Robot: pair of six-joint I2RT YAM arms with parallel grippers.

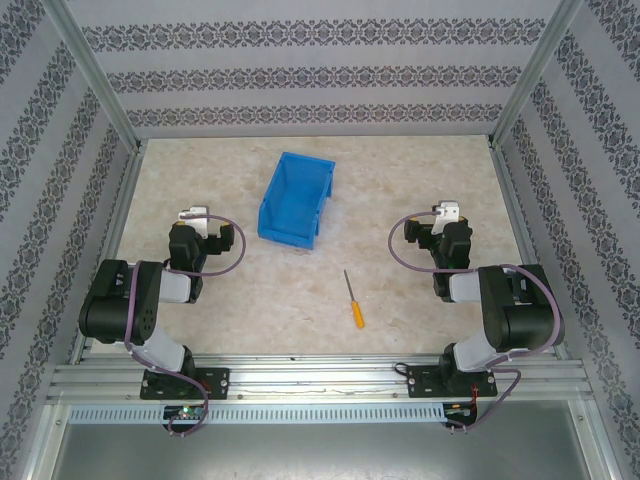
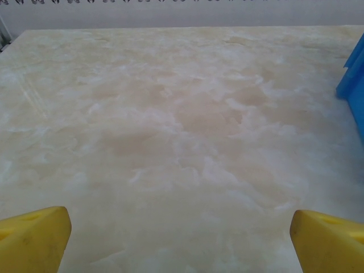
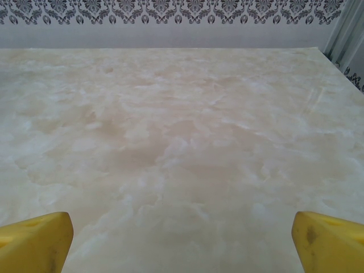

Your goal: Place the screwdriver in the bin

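The screwdriver point(image 1: 353, 300) lies flat on the marble table, its orange-yellow handle toward the near edge and its thin shaft pointing away. The blue bin point(image 1: 295, 199) stands behind it, left of centre, with nothing inside; a strip of its blue wall point(image 2: 354, 85) shows at the right edge of the left wrist view. My left gripper point(image 1: 192, 215) rests at the left, open, its yellow fingers point(image 2: 31, 236) spread wide over bare table. At the right my right gripper point(image 1: 447, 212) is open too, yellow fingers point(image 3: 327, 239) far apart with nothing between them.
Patterned walls and metal frame posts point(image 1: 530, 85) enclose the table on three sides. A metal rail point(image 1: 320, 375) carries both arm bases at the near edge. Bare marble lies between the arms around the screwdriver.
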